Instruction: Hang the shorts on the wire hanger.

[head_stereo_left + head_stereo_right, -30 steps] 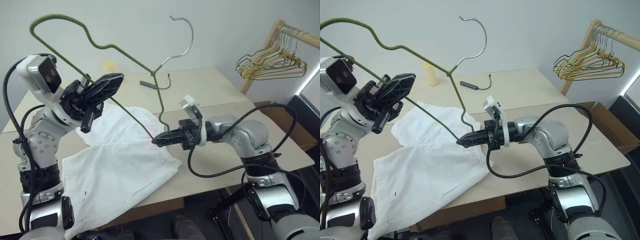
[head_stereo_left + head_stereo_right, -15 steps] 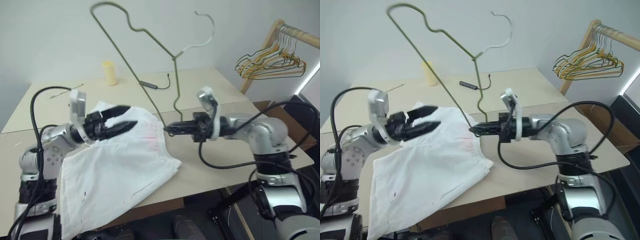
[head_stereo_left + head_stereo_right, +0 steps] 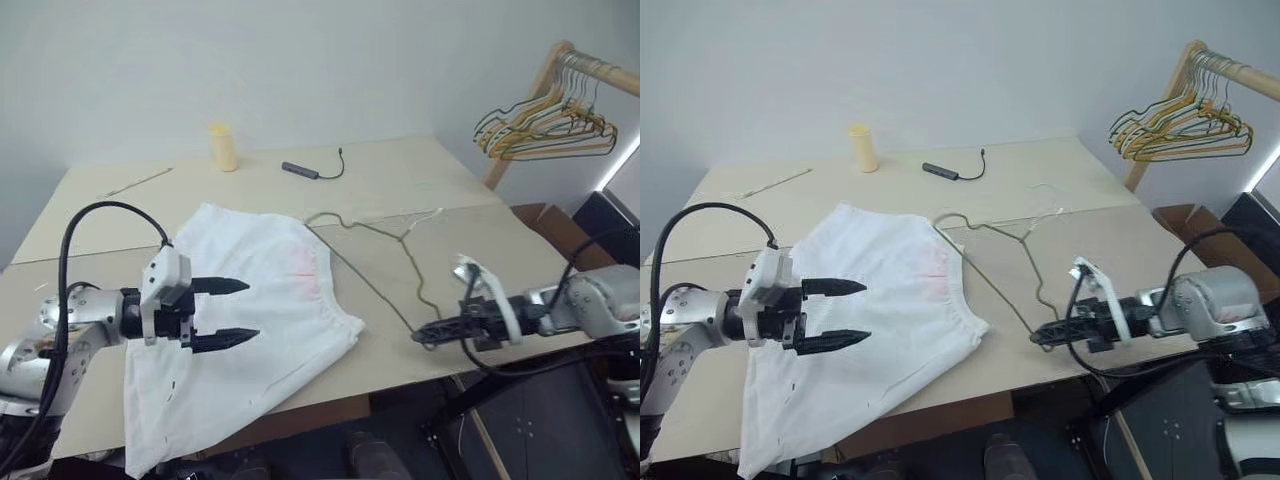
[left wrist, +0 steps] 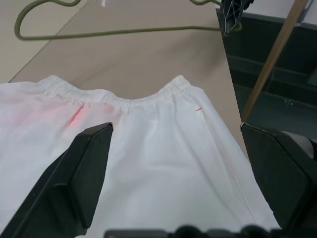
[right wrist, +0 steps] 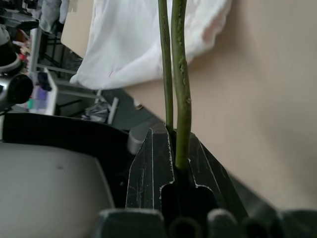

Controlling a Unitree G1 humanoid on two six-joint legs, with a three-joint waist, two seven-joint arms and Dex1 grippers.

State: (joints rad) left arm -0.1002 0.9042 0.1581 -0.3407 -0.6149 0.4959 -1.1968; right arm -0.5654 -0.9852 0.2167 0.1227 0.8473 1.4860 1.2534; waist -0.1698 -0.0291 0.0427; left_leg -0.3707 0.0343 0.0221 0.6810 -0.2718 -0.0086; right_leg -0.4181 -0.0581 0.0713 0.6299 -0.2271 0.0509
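Shorts (image 3: pixel 250 330) lie spread flat on the surface (image 3: pixel 400 180), waistband toward the wire hanger (image 3: pixel 375 240), directly under and ahead of the left gripper (image 3: pixel 235 312), whose jaws stand wide apart just above the white cloth and hold nothing. The right gripper (image 3: pixel 428 334) has its jaws clamped tight on one end of the hanger, which is being lowered through the air over the surface and stretches away from those jaws toward the waistband, its pale hook in the air beyond them above the bare surface.
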